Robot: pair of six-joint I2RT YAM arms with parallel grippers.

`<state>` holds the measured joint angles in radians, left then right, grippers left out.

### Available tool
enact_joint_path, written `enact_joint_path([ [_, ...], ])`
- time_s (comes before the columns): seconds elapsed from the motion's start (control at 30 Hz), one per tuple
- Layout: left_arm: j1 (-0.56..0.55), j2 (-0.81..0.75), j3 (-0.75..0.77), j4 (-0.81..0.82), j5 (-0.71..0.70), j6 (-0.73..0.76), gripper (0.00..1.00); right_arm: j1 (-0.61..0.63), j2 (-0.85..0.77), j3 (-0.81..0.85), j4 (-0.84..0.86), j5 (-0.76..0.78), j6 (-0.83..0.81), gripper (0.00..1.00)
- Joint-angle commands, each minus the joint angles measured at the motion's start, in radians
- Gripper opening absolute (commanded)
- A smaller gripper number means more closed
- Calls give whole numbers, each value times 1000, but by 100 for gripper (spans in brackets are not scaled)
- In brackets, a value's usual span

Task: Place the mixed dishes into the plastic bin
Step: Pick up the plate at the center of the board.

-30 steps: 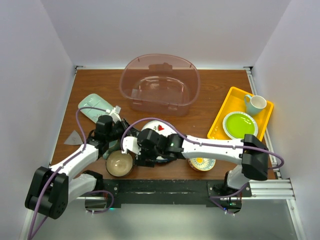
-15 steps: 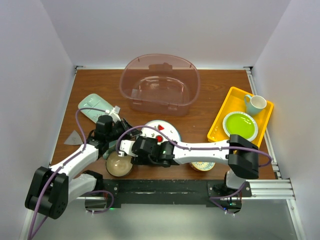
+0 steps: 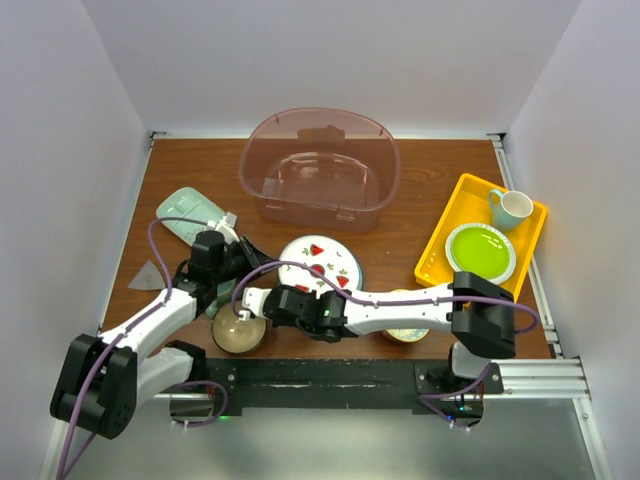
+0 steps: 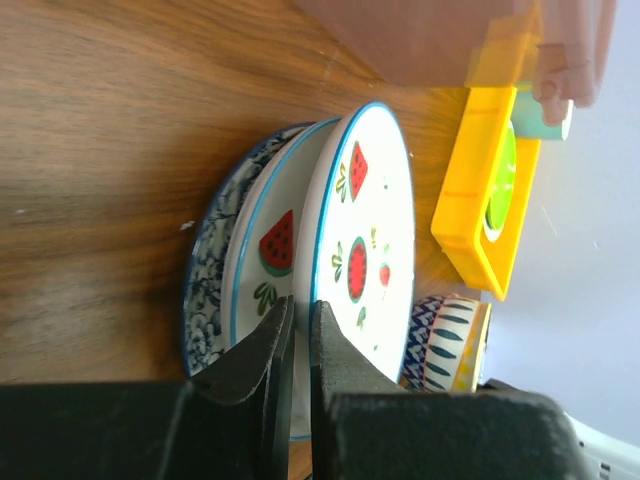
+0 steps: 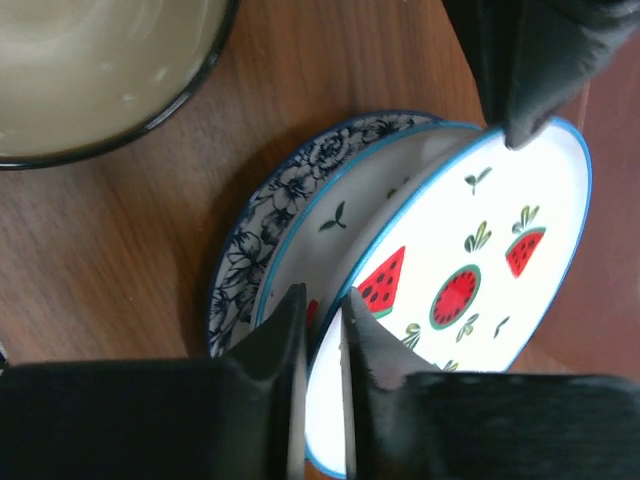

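**Both grippers on fruit plate**

Left gripper (image 4: 302, 305) is clamped on the fruit plate (image 3: 322, 262) rim. Right gripper (image 5: 322, 295) is pinched on the same rim, nearer the bases. The plate is tilted up off a second fruit plate (image 5: 360, 185) and a blue plate (image 5: 245, 250), on the table short of the bin (image 3: 300, 205). Right arm stretches left along the near edge; left arm reaches forward-right.
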<state>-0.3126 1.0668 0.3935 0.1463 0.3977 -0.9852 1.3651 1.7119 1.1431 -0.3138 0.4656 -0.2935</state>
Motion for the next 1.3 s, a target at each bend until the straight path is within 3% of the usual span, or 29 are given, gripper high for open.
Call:
enact_joint_path([
  [0.0,-2,-42,8,124,64,-47,0,-3,-21,4,21,-5,-13,3],
  [0.2,-2,-56,-5,115,64,-50,0,-6,-92,23,-19,-85,-1,0],
  [0.3,-2,-68,-10,95,63,-53,20,-29,-130,43,-41,-149,4,0],
  [0.33,-2,-74,-12,88,59,-55,35,-46,-136,47,-45,-165,7,0],
  [0.4,-2,-90,-12,55,38,-63,48,-64,-159,53,-53,-209,10,0],
  [0.43,-2,-93,-4,26,27,-67,60,-79,-167,55,-53,-220,11,0],
  [0.57,-2,-50,21,-34,24,-62,74,-104,-187,58,-57,-268,7,0],
  [0.9,-3,-10,10,29,70,-113,74,-107,-184,87,-48,-285,-21,0],
  [1.1,-3,-7,1,67,93,-132,49,-107,-149,103,-50,-292,-35,0],
  [1.27,-3,-33,-1,67,96,-127,19,-107,-150,104,-74,-295,-74,0],
])
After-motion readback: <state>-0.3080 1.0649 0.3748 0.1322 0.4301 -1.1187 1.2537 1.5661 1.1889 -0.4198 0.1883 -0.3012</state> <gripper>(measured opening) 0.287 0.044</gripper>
